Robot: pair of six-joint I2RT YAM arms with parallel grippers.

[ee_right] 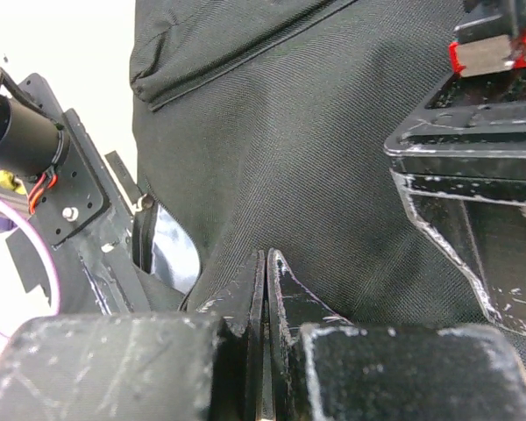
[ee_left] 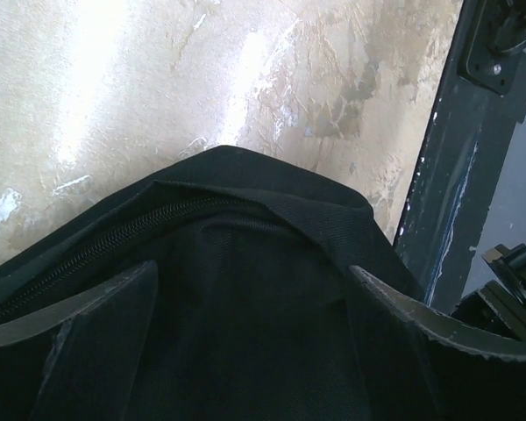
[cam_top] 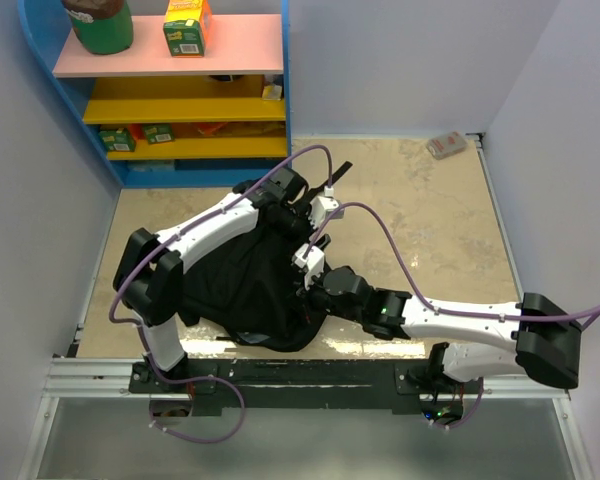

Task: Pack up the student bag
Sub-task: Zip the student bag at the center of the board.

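While the large black soft fabric backpack (cam_top: 245, 290) lies near-centre on the beige table (cam_top: 420, 230), the left pincer (ee_left: 252, 267) is held released above its zip (ee_left: 96, 241), the right pincer (ee_right: 266, 259) clenched against fabric; packing is judged late, contents unseen.

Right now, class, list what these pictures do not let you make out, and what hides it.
Contents of the large black fabric backpack: every view, its own cloth covers them.
Whether the shut right claw pinches cloth: right wrist view, black on black.
Small pinkish object at the far corner: top view, too small to identify.
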